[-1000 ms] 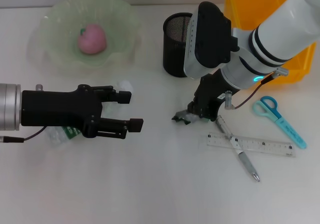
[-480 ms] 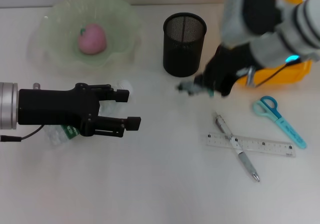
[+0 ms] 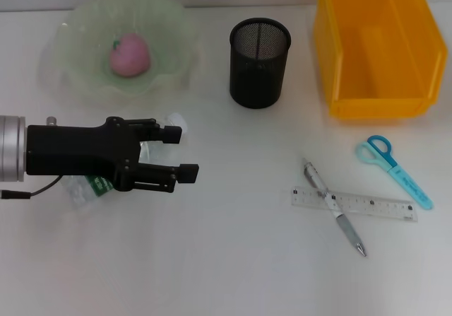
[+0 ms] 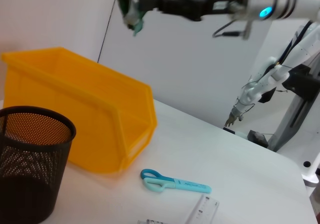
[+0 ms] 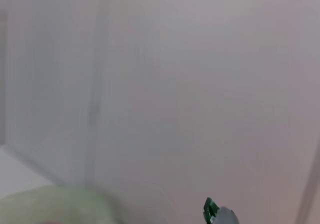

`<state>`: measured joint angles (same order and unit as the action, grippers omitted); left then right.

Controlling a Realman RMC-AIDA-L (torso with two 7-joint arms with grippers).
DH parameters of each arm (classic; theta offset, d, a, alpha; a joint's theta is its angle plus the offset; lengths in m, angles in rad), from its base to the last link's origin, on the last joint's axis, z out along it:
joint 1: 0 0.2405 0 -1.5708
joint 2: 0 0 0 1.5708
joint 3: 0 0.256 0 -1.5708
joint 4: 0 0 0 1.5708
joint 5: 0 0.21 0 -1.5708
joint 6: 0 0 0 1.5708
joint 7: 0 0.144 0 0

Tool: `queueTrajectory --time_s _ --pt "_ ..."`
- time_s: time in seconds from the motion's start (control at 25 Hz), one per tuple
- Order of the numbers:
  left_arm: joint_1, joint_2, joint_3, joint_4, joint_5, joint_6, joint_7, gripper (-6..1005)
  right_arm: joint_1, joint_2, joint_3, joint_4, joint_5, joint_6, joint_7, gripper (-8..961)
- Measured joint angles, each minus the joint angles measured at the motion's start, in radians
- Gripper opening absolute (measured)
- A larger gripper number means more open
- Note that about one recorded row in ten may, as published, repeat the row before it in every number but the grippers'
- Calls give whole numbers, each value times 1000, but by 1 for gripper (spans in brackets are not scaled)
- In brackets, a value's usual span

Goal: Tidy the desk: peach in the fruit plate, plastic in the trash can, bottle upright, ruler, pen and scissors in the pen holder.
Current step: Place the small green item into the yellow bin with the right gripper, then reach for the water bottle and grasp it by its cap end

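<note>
desk (image 3: 226, 273): white, carries everything below.
bin (image 3: 378, 47): yellow, far right of the desk, open top. Also in the left wrist view (image 4: 75, 129).
plate (image 3: 78, 61): pale green, wavy rim, far left.
left gripper (image 3: 173, 157): black, low over the left of the desk, jaws open, nothing between them. Hangs over the bottle.
right gripper (image 4: 132, 6): seen mainly in the left wrist view, high in the air above the bin's back wall. Jaws closed on the plastic.
holder (image 3: 259, 61): black mesh cup, upright, between plate and bin.
bottle (image 3: 88, 187): clear, green label, lying on its side, mostly hidden under the left gripper.
ruler (image 3: 374, 204): clear, flat on the desk, near right, lying across the pen.
pen (image 3: 349, 231): silver, diagonal, crossing the ruler.
scissors (image 3: 392, 162): teal handles, flat, just in front of the bin, right of the ruler.
peach (image 3: 128, 54): pink, in the plate.
plastic (image 4: 134, 21): small green-and-clear scrap, pinched at the right gripper's tips, in the air over the bin. A bit of it shows in the right wrist view (image 5: 215, 213).
</note>
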<state>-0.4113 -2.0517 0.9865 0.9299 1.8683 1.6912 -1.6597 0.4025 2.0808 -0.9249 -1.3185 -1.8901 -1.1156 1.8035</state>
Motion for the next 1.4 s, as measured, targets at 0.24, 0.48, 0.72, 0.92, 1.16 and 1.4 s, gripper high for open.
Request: queueTrajectory --time_s 0.24,0.48,0.72,0.92,1.16,1.4 --pt "-3 -3 0 -3 1 0 0 841 98 -29 42 294 15 86 -73 42" --pt "0 1 -2 -3 0 1 0 841 114 -30 48 328 15 86 -74 53" --pt "5 1 -3 -3 1 -1 -1 841 82 -32 71 297 46 -40 -65 310" --pt "3 5 -13 -1 11 -11 -31 841 31 -34 141 253 68 -366 -83 456" --pt "-21 5 -21 36 62 -42 -115 840 -58 -6 219 334 71 -703 -279 725" --pt "-103 -15 11 163 230 -108 -344 840 -90 -22 233 674 67 -749 -525 784"
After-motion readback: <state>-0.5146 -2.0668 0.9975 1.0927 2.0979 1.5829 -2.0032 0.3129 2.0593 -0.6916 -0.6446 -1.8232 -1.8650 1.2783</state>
